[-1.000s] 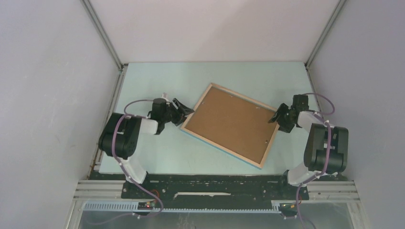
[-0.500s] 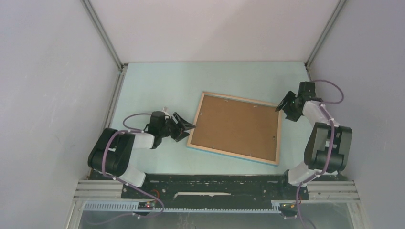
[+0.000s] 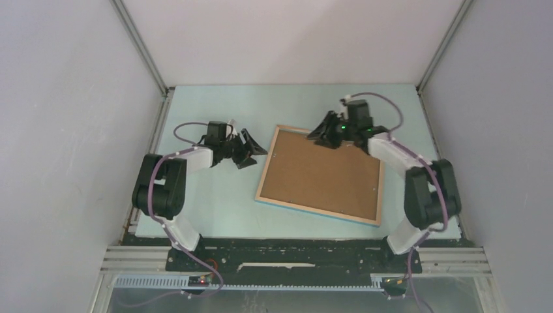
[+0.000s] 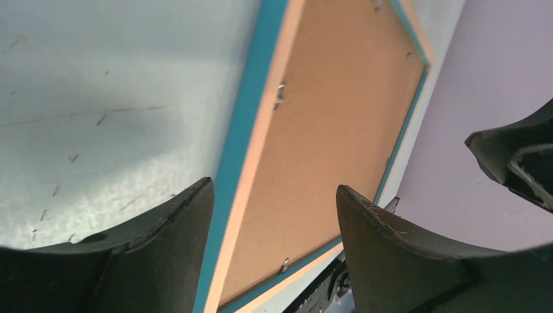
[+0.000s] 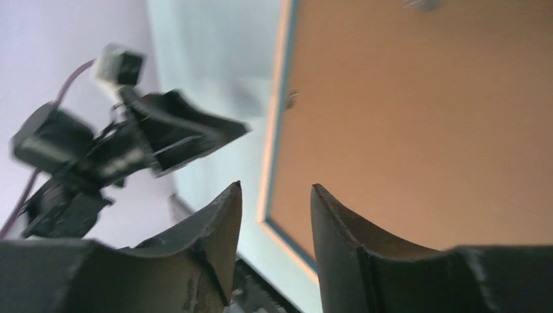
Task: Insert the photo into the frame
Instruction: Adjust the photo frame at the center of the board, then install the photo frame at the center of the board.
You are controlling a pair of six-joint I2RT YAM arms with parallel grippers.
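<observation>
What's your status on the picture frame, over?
Left gripper open, empty, left of the frame. Right gripper open, empty, over its far edge. Frame lies back up; brown backing board covers its opening. Photo not in sight.

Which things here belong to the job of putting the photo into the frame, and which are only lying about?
Job: frame, back side up; brown backing board inside it; left gripper, open; right gripper, open. The photo is not in view.
Not the job: table; grey walls.
</observation>
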